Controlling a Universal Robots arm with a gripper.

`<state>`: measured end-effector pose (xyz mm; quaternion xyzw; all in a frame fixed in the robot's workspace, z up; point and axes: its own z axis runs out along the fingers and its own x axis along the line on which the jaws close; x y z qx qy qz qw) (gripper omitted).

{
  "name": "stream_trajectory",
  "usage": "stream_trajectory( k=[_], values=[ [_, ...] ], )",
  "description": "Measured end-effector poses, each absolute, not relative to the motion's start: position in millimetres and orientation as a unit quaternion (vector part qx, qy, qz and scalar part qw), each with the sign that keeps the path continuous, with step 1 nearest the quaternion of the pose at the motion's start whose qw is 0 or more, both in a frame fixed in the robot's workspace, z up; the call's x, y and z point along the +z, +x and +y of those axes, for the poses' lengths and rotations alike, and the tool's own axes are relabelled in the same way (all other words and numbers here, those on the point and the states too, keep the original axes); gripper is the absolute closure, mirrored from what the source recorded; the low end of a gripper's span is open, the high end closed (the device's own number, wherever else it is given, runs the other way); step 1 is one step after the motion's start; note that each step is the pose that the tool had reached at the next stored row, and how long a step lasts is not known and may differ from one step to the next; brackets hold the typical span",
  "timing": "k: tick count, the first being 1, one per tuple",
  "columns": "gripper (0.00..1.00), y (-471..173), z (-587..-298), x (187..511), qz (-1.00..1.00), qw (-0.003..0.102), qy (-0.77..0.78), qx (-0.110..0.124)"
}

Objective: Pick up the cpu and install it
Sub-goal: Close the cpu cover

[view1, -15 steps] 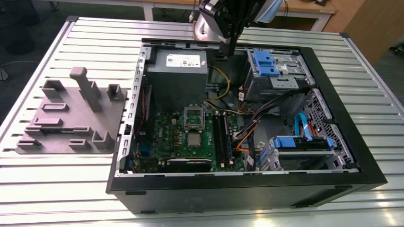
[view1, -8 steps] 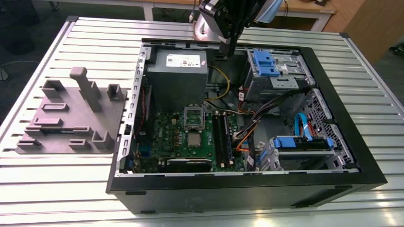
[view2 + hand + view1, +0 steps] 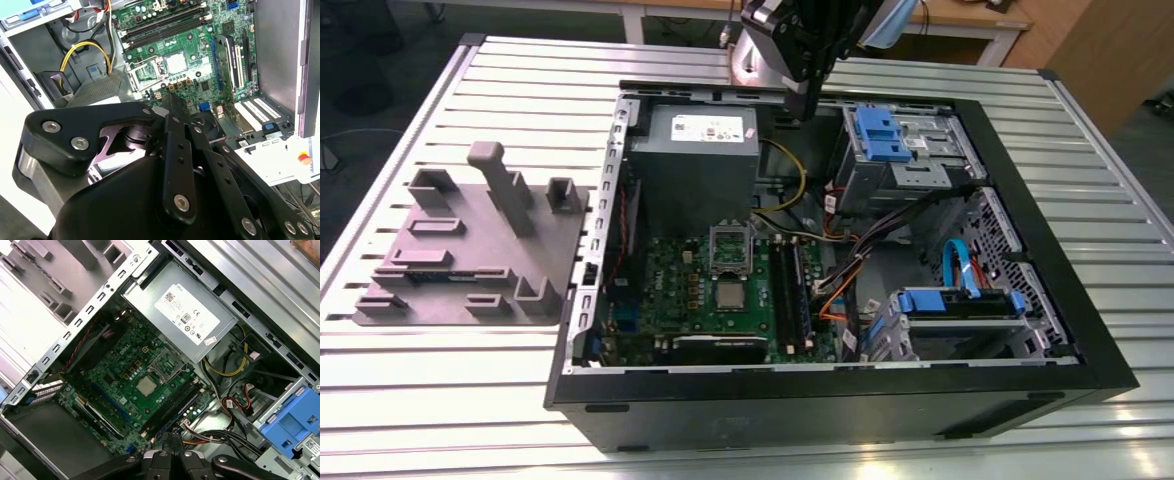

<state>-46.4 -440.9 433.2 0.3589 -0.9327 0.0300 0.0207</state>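
A slatted aluminium table (image 3: 520, 70) carried an open desktop computer case (image 3: 854, 415), laid on its side with the panel off, apparently so that the interior faced up toward the arm. On the exterior view's left of the case lay a grey fixture plate (image 3: 454, 250) with moulded holders, seemingly made to park parts.

Inside the case, the grey power supply (image 3: 694, 165) with its white label sat at the far end, and the green motherboard (image 3: 674, 290) lay flat just beside it. Blue drive caddies (image 3: 881, 130) occupied the exterior view's right side. The long black memory slots (image 3: 781, 285) stood empty near the processor area.

The gripper (image 3: 807, 108) hung over the far end of the case, between the power supply and a caddy and well apart from the board. Its fingers appeared drawn together with nothing between them.

The cpu (image 3: 146, 386) — a small silvery square — lay flat on the motherboard, apart from the gripper. Just beside it the metal retention frame (image 3: 167, 365) was swung open with the board showing through. That suggested the chip rested in its socket with the clamp not yet closed — though the seating could not be confirmed.
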Motion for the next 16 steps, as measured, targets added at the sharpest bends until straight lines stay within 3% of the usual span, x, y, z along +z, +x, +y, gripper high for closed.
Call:
stream_trajectory(
  k=[16],
  values=[
    [0.9, -46.4, -440.9, 433.2, -0.932, 0.023, 0.359, 0.036]
  ],
)
